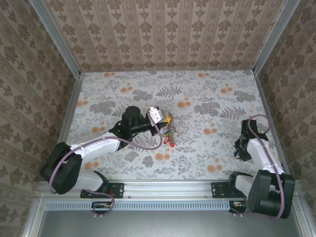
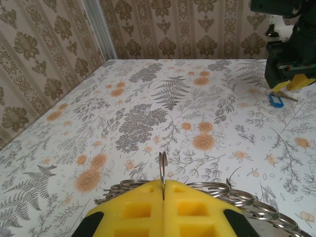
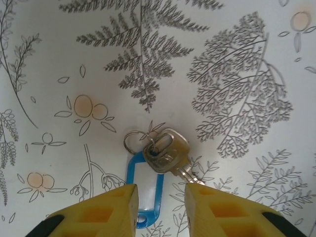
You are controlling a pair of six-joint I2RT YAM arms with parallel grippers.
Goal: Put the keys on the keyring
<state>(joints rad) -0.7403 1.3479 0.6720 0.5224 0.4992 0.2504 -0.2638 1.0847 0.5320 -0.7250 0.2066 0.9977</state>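
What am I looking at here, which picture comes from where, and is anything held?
Two robot arms, left and right, stand at the near edge of a flowered table. One picture looks down from above; the other two come from wrist cameras, so yellow fingers show at the bottom. The left gripper is shut on the keyring, a ring bundled with coloured tags. The right gripper is open over a silver key with a blue tag, lying on the table.

A silver key (image 3: pixel 168 154) lies flat on the table (image 1: pixel 212 98), blade toward 4 o'clock and blue tag (image 3: pixel 141 183) toward 7 o'clock, while the keyring (image 1: pixel 168 130), silver loops bunched with coloured tags, hangs from the left gripper, one loop upright.
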